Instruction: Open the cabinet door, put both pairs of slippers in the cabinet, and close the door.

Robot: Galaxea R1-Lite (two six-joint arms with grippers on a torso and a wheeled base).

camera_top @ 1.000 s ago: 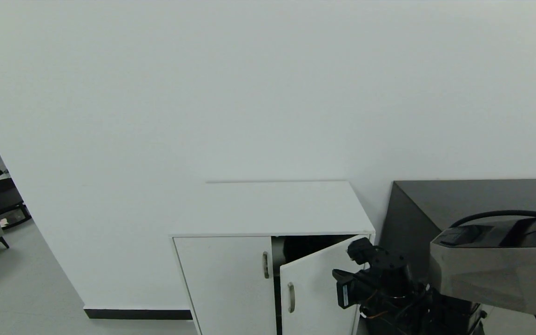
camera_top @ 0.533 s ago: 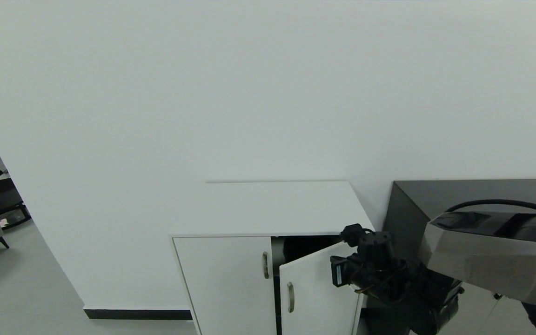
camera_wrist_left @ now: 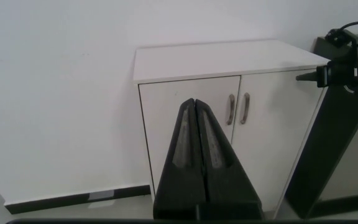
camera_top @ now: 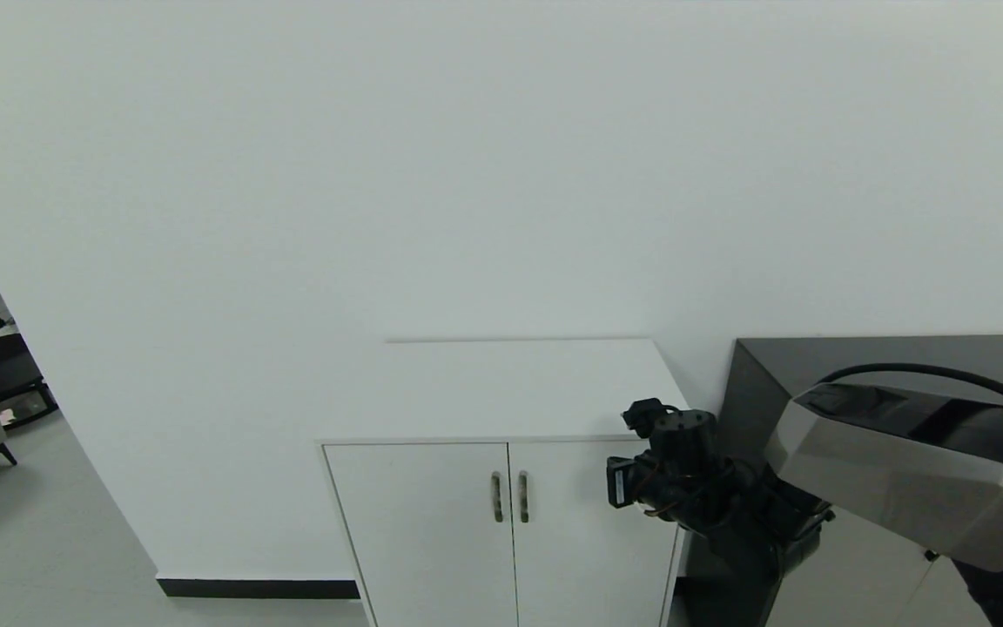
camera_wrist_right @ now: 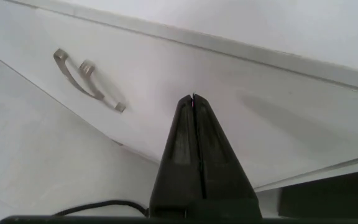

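A plain white wall (camera_top: 467, 174) is backing a low white cabinet (camera_top: 510, 392), and both of its doors are sitting flush shut, handles (camera_top: 510, 496) side by side at the middle. The right gripper (camera_wrist_right: 193, 102) is holding its jaws pressed together, tip right at the right door's (camera_top: 589, 540) upper outer corner. The left gripper (camera_wrist_left: 195, 106), jaws likewise closed, is hanging back, facing the cabinet front.

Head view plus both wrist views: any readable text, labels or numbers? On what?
No text can be read in any view.
White sticker on the right arm's wrist: too small to read.
White cabinet: no print on it.
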